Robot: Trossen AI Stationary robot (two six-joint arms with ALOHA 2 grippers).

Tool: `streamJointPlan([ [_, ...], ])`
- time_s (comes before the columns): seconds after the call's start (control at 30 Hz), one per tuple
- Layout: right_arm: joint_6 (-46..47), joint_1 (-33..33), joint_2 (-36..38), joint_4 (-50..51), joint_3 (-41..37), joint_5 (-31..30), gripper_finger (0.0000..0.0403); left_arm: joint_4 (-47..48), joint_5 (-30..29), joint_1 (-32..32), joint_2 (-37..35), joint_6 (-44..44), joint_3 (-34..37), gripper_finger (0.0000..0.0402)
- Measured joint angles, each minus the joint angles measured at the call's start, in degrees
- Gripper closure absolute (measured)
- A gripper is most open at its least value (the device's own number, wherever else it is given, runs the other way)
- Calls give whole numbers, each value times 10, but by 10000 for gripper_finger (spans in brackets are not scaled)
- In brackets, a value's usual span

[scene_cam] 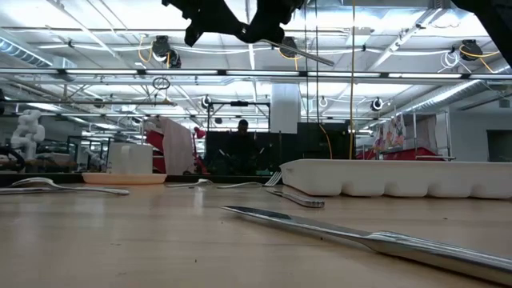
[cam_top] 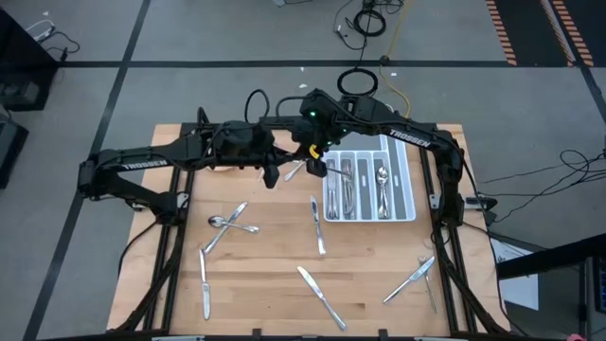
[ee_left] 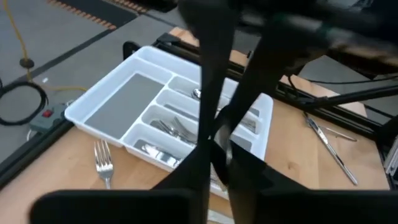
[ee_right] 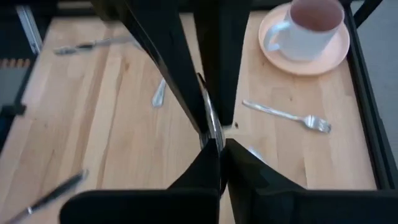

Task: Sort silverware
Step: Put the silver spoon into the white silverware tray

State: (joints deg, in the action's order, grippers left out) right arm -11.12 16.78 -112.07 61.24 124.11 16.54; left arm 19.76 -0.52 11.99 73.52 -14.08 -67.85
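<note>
My right gripper (cam_top: pixel 319 163) hangs high over the left edge of the white tray (cam_top: pixel 405 201), shut on one slender piece of silverware (scene_cam: pixel 309 55). The tray's slots hold several sorted pieces (cam_top: pixel 365 189). My left gripper (cam_top: pixel 271 176) hovers slightly open just left of it, above a fork (cam_top: pixel 294 171) that lies flat on the table. More silverware lies flat on the wood: a crossed pair (cam_top: pixel 227 224) and knives (cam_top: pixel 204 282), (cam_top: pixel 317 225), (cam_top: pixel 320 296). Another group (cam_top: pixel 415 278) lies near the right edge. My right gripper pinches the silver piece (ee_right: pixel 209 121) between its two fingers, which point down from above. The piece is lifted clear of the table and tray. In the low view it sticks out sideways from the fingers (scene_cam: pixel 272 36), nearly level, its free end a little lower.
A pink plate (ee_right: pixel 333 53) with a white cup (ee_right: pixel 308 28) stands on the table, hidden under my left arm in the high view. Open wood lies along the middle of the table. Black frame rails (cam_top: pixel 170 246) border both sides.
</note>
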Motion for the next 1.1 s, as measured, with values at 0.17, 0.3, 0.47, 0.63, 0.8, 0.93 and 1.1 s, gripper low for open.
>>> streamJointPlan([
  [0.17, -16, 4, 0, 2, 0, -2, 402, 0, -3, 0, -1, 27, 0, 288],
  [0.3, -17, 11, 0, 1, 0, -2, 402, 0, -6, 0, -3, 30, 0, 232],
  [0.47, -15, 28, 0, 0, 0, -1, 403, 1, -16, 0, -3, 30, 0, 174],
  [0.63, 7, 52, 5, 2, 0, 3, 403, 5, -39, 0, -3, 30, 0, 146],
  [0.8, 39, 80, 47, -35, -1, 33, 403, 10, -41, 0, -3, 30, 0, 144],
  [0.93, 78, 106, 97, -74, 0, 49, 403, 10, -42, 0, -3, 29, 0, 144],
  [1.1, 168, 150, 155, -89, 0, 30, 403, 9, -43, 0, -3, 26, 0, 143],
])
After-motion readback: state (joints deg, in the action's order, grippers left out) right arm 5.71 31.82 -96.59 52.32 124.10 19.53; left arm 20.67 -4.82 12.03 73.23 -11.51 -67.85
